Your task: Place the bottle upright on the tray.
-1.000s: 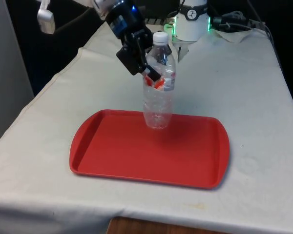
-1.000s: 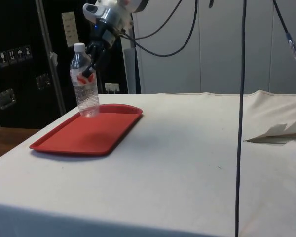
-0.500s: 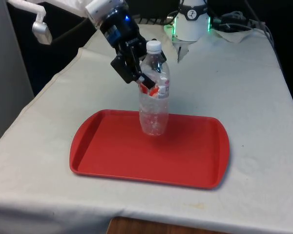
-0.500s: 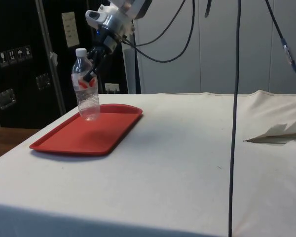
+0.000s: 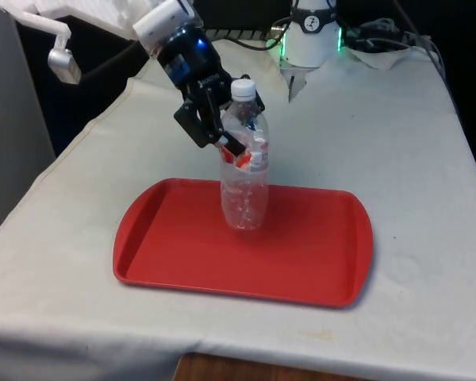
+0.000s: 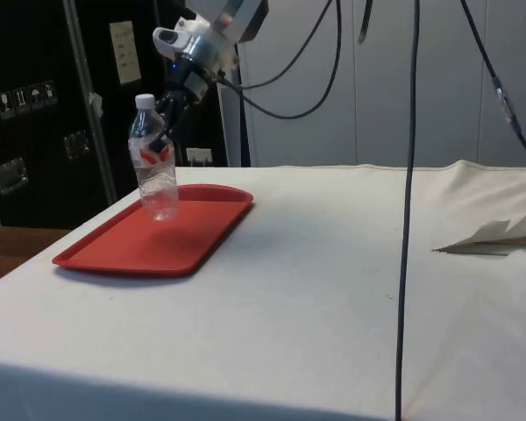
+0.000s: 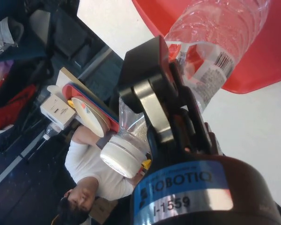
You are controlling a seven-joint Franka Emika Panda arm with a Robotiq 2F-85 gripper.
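A clear plastic bottle (image 5: 243, 171) with a white cap and a red-and-white label stands nearly upright over the red tray (image 5: 174, 246), its base at or just above the tray floor near the tray's far edge. My gripper (image 5: 236, 143) is shut on the bottle's upper body, coming in from the front view's left. From the side, the bottle (image 6: 155, 167) leans slightly and my gripper (image 6: 162, 140) clasps it below the neck, above the tray (image 6: 123, 250). At the wrist, a finger (image 7: 152, 105) presses on the bottle (image 7: 215, 42), near the cap.
White cloth surrounds the tray on all sides, with wide free room towards the front view's right. Cables (image 6: 408, 175) hang in front of the side camera. A person (image 7: 91, 180) is seen beyond the table's edge in the wrist view.
My gripper has carried the bottle a little towards the front view's left and lower, nearer the tray's middle. The grip has stayed shut.
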